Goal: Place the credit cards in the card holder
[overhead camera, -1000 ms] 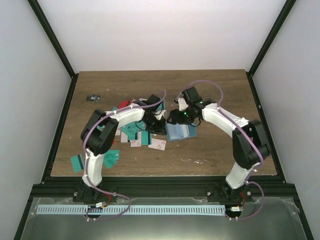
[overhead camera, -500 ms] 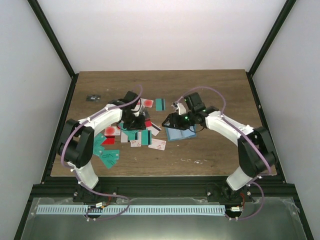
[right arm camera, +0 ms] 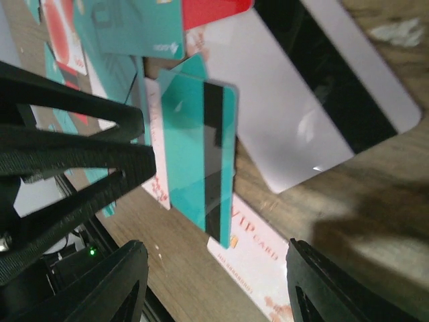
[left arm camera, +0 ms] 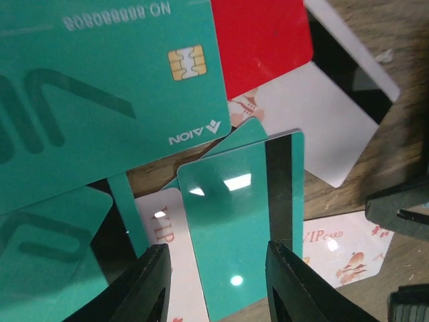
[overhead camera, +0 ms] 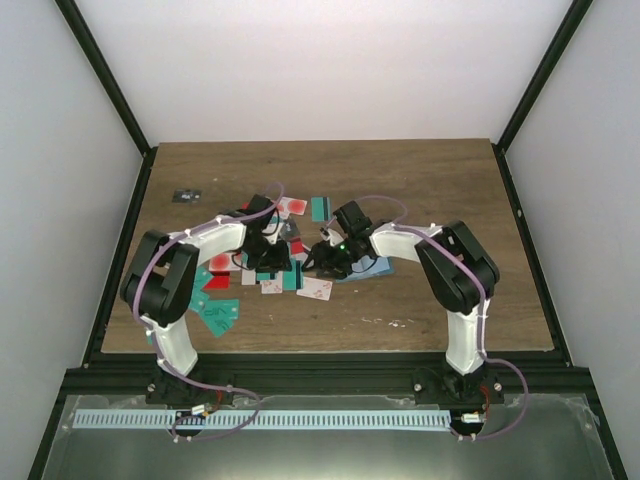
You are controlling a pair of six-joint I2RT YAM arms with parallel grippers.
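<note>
One teal card [left arm camera: 234,228] between left fingers [left arm camera: 153,285]

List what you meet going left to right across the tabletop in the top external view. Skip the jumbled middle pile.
small dark object → teal card nearest the front edge → left end effector → right end effector → card holder

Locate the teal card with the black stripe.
Left wrist view: the teal striped card lies between the fingers of the left gripper, overlapping white VIP cards, just below the teal chip card.
</note>
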